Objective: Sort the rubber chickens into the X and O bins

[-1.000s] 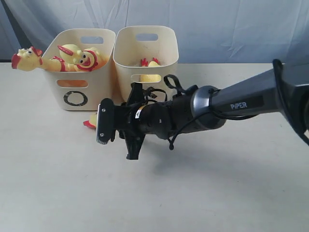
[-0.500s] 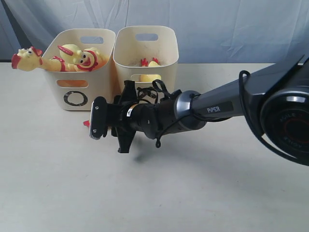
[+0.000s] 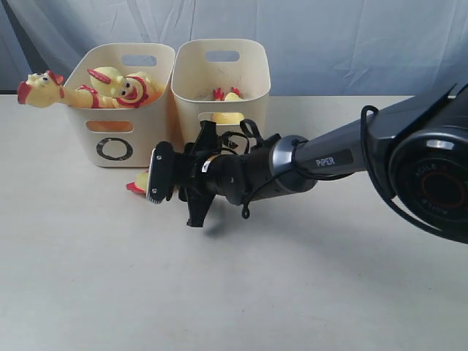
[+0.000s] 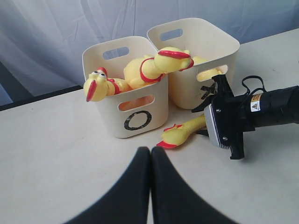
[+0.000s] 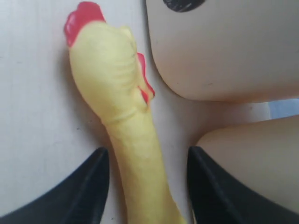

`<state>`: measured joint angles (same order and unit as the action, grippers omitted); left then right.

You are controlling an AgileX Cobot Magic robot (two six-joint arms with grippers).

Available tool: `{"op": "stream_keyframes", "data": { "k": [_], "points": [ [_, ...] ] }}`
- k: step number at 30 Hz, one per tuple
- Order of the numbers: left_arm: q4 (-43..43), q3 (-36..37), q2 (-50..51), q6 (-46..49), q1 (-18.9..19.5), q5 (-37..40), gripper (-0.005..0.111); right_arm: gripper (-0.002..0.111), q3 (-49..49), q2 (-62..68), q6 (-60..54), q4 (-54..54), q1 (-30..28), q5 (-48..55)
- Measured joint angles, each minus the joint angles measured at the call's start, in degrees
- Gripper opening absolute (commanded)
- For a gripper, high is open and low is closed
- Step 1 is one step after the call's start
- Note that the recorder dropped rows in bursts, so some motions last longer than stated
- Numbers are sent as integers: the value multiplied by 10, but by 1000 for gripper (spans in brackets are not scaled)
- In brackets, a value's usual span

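A yellow neck piece (image 5: 117, 93) with a red comb lies on the table in front of the O bin (image 3: 110, 124). My right gripper (image 5: 147, 186) is open, with one black finger on either side of the neck and not touching it. From outside, the right gripper (image 3: 155, 179) reaches across to the neck piece (image 3: 137, 183). Rubber chickens (image 3: 117, 88) fill the O bin, and one head (image 3: 38, 89) hangs over its rim. A headless body (image 3: 228, 102) lies in the X bin (image 3: 223, 66). My left gripper (image 4: 150, 153) is shut and empty, hovering short of the bins.
The two bins stand side by side at the back of the table, against a blue-grey curtain (image 3: 329, 36). The right arm (image 3: 329, 157) stretches across in front of the X bin. The neck piece (image 4: 182, 133) lies close to the O bin's (image 4: 135, 107) front corner.
The right gripper swung left, then came back a little to the right. The neck piece has not moved on the table. Nothing was taken hold of.
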<state>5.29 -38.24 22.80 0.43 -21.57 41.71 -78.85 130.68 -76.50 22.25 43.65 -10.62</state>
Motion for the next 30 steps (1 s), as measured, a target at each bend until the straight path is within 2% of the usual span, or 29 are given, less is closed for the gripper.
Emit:
{"op": "stream_keyframes", "data": {
  "k": [15,28,30],
  "points": [
    [0,0,0,-4,0,0,0,49,-1,12,0,1,-1,-5],
    [0,0,0,-4,0,0,0,48,-47,41,0,15,-1,-3],
    [0,0,0,-4,0,0,0,38,-47,42,0,15,-1,-4]
  ]
}}
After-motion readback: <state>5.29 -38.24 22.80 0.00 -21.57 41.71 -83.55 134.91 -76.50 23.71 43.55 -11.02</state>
